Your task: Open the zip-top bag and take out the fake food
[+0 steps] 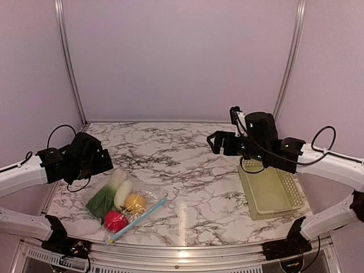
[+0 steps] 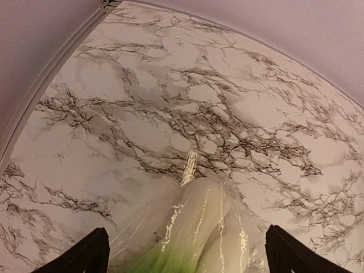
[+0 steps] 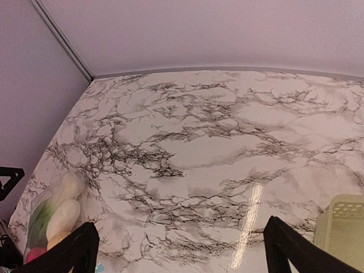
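Note:
The clear zip-top bag (image 1: pixel 122 202) lies flat at the table's front left, its light blue zipper strip (image 1: pixel 139 218) toward the front. Inside it sits the fake food: a green leafy vegetable (image 1: pixel 105 199), a white oblong piece (image 1: pixel 123 193), a yellow round fruit (image 1: pixel 135 202) and a red fruit (image 1: pixel 115 220). My left gripper (image 1: pixel 105 162) hovers open just behind the bag; the left wrist view shows the vegetable's white stem (image 2: pixel 205 222) under plastic between the fingertips (image 2: pixel 85 253). My right gripper (image 1: pixel 219 142) hangs open over the table's right middle, empty.
A pale yellow-green lattice basket (image 1: pixel 270 190) stands at the right, under the right arm; its corner (image 3: pixel 344 227) shows in the right wrist view. Pale walls with metal corner posts (image 1: pixel 68 62) enclose the marble table (image 1: pixel 187 165).

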